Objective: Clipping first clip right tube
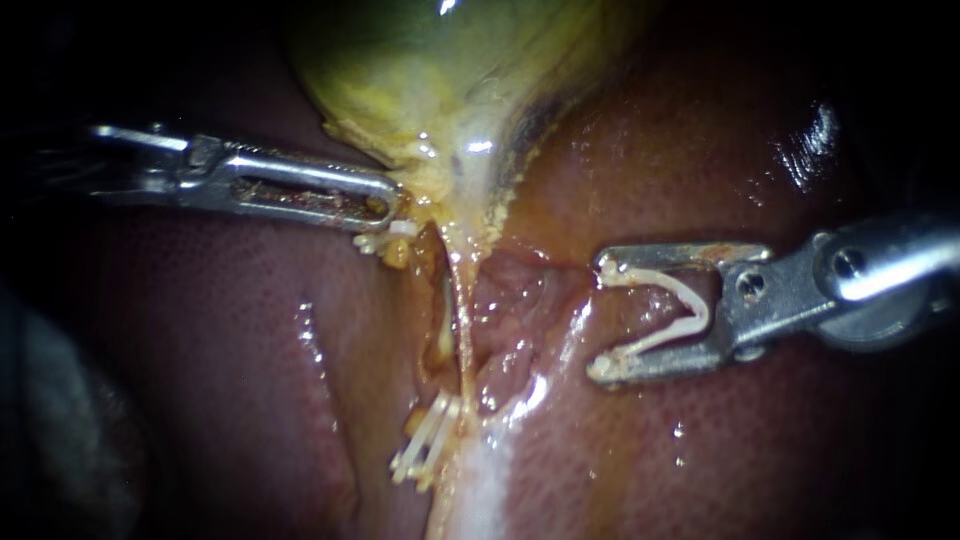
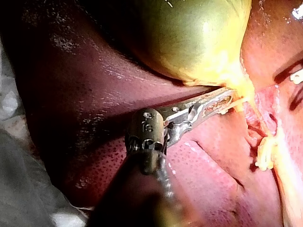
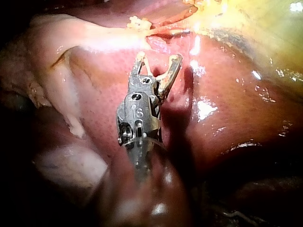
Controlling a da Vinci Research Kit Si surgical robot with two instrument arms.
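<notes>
Left instrument (image 1: 390, 210): the shaft enters from the left. Its long slotted jaws lie close together and grip the yellow tissue at the narrow lower end of the gallbladder (image 1: 430, 60). The left wrist view confirms this, with the jaw tips (image 2: 225, 100) buried in the yellow fringe just under the green-yellow gallbladder (image 2: 194, 38). A small white piece sits just beside the tips; what it is cannot be told.

Right instrument (image 1: 602, 318): the shaft enters from the right. Its jaws stand wide apart and carry an open white clip (image 1: 697, 318), one leg lying along each jaw and the bend seated at the hinge. The jaw tips point toward the midline and sit over the liver (image 1: 720, 140). The right wrist view shows the same spread jaws (image 3: 158, 59) above glistening red liver surface, touching no tube.

Tube (image 1: 463, 340): a thin pale-yellow strand runs from the gallbladder's lower end down the groove between the liver lobes. It lies near the right instrument's tips but clearly apart from them. Whether this is the right tube cannot be told.

Applied clips (image 1: 428, 448): a cluster of white clips sits on the stump of another, already cut tube, just left of this tube's lower part, also seen in the left wrist view (image 2: 264, 153), ahead of the left instrument.
</notes>
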